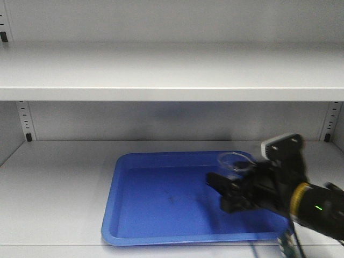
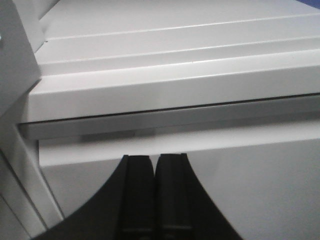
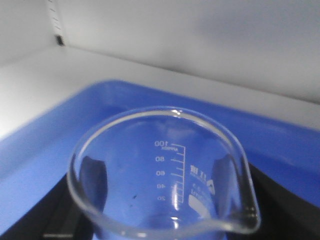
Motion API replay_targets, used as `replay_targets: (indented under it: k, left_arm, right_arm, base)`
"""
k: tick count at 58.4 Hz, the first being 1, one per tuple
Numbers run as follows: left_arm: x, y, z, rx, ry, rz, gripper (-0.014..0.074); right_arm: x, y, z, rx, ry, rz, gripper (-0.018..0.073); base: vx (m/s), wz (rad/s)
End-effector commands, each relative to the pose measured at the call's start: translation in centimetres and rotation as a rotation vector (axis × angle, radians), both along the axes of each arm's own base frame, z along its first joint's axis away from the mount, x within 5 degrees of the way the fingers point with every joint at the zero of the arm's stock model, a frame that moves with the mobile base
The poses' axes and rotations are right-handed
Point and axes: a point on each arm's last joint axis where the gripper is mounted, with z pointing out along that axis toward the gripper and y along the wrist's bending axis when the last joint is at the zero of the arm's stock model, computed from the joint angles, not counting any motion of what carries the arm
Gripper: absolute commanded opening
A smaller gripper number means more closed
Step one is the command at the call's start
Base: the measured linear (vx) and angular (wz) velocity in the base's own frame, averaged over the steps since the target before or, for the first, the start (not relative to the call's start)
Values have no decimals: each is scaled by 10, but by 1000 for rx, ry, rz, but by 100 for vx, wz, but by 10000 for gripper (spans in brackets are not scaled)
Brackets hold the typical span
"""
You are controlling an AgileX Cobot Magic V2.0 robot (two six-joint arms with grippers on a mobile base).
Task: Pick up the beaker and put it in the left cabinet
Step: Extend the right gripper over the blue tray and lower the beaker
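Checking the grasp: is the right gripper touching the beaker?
Touching. The right wrist view shows the right gripper with its black fingers against both sides of the beaker.

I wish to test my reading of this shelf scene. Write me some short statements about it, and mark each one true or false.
1. The right end effector holds the beaker. True.
2. The tray is red. False: it is blue.
3. The left end effector is wide open. False: it is shut and holds nothing.
4. The highest printed mark on the beaker reads 100. True.
5. A green rod stands in the beaker. False: the beaker is empty.
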Motion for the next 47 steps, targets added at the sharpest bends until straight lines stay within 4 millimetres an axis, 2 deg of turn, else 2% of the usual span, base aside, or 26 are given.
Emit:
replay_targets:
  k: [1,7,13,25,33,47]
  left_arm:
    - [1,-1,11,-15,-95,-11,4]
    - [1,-1,11,-15,-95,-11,4]
    - [1,-1,11,-15,-95,-11,4]
    - [1,-1,11,-15,-95,-11,4]
    - [1,-1,11,-15,-95,-11,4]
    - [1,-1,11,-15,-95,-11,4]
  right_arm:
    - [24,13,17,111,-108,98,-3]
    - [51,26,-2,139,-121,178,-3]
    - [68,33,-14,158,-140,225,-1]
    - [77,34,-18,80,-199,224,55]
    - [75,35,-20,7,-257,255,162]
    - [74,36,-21,-12,-262,273,484]
  base:
    - [0,0]
    - [0,0]
    - [0,0]
    - [0,0]
    - [0,0]
    - [0,0]
